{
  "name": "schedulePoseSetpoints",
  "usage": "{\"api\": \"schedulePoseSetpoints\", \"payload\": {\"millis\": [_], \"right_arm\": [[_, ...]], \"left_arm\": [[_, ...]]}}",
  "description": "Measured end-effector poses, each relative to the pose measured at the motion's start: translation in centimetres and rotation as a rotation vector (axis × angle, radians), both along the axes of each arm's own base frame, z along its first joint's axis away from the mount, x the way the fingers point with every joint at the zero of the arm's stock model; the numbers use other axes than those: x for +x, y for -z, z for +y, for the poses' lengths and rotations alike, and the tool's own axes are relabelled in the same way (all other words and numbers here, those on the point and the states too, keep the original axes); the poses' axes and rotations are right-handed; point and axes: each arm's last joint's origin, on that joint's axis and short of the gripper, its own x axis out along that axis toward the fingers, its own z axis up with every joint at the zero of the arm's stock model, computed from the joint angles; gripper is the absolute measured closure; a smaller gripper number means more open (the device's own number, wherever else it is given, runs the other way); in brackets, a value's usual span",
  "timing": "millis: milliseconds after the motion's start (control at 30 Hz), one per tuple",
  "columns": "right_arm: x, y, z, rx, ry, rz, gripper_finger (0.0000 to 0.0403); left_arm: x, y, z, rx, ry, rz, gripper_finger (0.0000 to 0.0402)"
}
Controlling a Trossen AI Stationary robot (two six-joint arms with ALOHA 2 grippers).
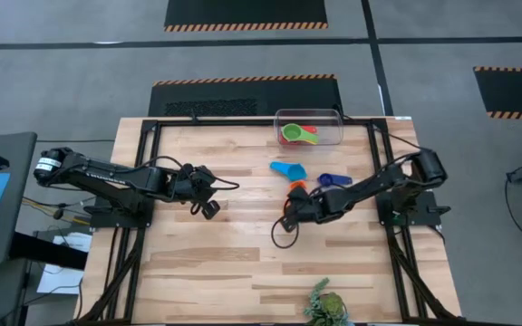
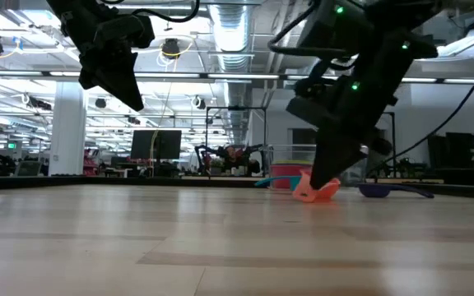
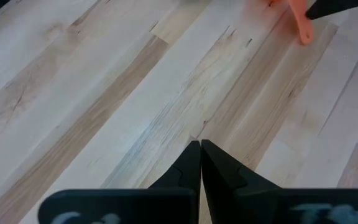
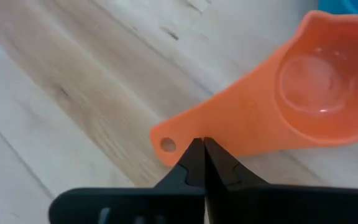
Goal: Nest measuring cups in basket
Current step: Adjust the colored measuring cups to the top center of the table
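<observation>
The clear basket [image 1: 334, 136] stands at the table's far edge with green, red and yellow cups in it. A light blue cup [image 1: 288, 168], a dark blue cup [image 1: 334, 179] and an orange cup [image 1: 295, 186] are out near the table's middle. My right gripper [image 1: 296, 196] is shut on the orange cup [image 4: 316, 93], just on its near side. My left gripper [image 1: 209, 209] is shut on nothing and hangs above bare wood left of centre, high over the table in the low view [image 2: 132, 97]. My right gripper pinches the orange cup's flat handle [image 4: 194, 127] between its two fingertips, close to the end with the hole [image 4: 168, 145]. The fingers slant down from above and lie across the handle. In the low view the cup [image 2: 315, 191] sits tilted below the fingers, low at the table.
A green leafy plant [image 1: 326, 306] stands at the near edge, right of centre. Bare wood lies between the two arms and across the near half of the table. A black cable loop [image 1: 284, 237] hangs under the right arm. The room behind shows in the low view.
</observation>
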Motion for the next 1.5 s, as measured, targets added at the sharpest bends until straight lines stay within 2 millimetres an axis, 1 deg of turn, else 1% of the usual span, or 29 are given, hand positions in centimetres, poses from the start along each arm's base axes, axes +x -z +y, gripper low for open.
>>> {"api": "schedulePoseSetpoints", "payload": {"millis": [167, 267, 400, 500, 667, 767, 900, 967, 1033, 1200, 1267, 1367, 1500], "right_arm": [[0.4, -0.5, 0.0, -0.025, -0.038, 0.049, 0.0396], [0.0, -0.9, -0.3, -0.037, -0.031, 0.118, 0.0393], [0.0, -1.2, -0.4, -0.036, -0.031, 0.136, 0.0397], [-0.2, -1.5, -0.1, -0.017, -0.040, 0.178, 0.0398], [-0.7, -2.1, 0.4, -0.017, 0.014, 0.224, 0.0392], [0.1, -2.7, 0.5, -0.065, 0.032, 0.152, 0.0392], [2.1, -3.6, -0.1, -0.099, 0.011, -0.023, 0.0398], [3.2, -3.2, -0.8, -0.116, -0.001, -0.071, 0.0398], [3.9, -2.3, -1.6, -0.107, 0.003, -0.065, 0.0398], [5.3, -0.1, -3.7, -0.056, 0.034, 0.029, 0.0399], [5.6, 0.5, -4.2, -0.030, 0.036, 0.077, 0.0399], [5.7, 0.2, -3.6, 0.007, 0.010, 0.159, 0.0397], [4.9, -0.8, -1.6, -0.004, -0.047, 0.274, 0.0399]], "left_arm": [[0.0, 0.0, 0.0, 0.000, 0.000, 0.000, 0.0401], [0.0, 0.0, 0.0, 0.000, 0.000, 0.000, 0.0402], [0.0, 0.0, 0.0, -0.001, -0.002, 0.000, 0.0401], [0.0, 0.0, 0.0, 0.000, -0.002, 0.000, 0.0401], [0.0, 0.0, 0.0, 0.009, 0.006, 0.004, 0.0401], [0.0, 0.0, 0.1, 0.024, 0.002, 0.004, 0.0402], [0.0, 0.0, 0.1, 0.043, -0.009, 0.002, 0.0402], [0.0, 0.0, 0.1, 0.048, -0.012, 0.001, 0.0401], [0.0, 0.0, 0.1, 0.049, -0.013, 0.001, 0.0401], [0.0, 0.0, 0.1, 0.047, -0.016, 0.000, 0.0401], [0.0, 0.0, 0.1, 0.045, -0.018, -0.001, 0.0401], [0.0, 0.0, 0.1, 0.038, -0.029, -0.005, 0.0401], [0.0, 0.0, 0.1, 0.037, -0.031, -0.006, 0.0401]]}}
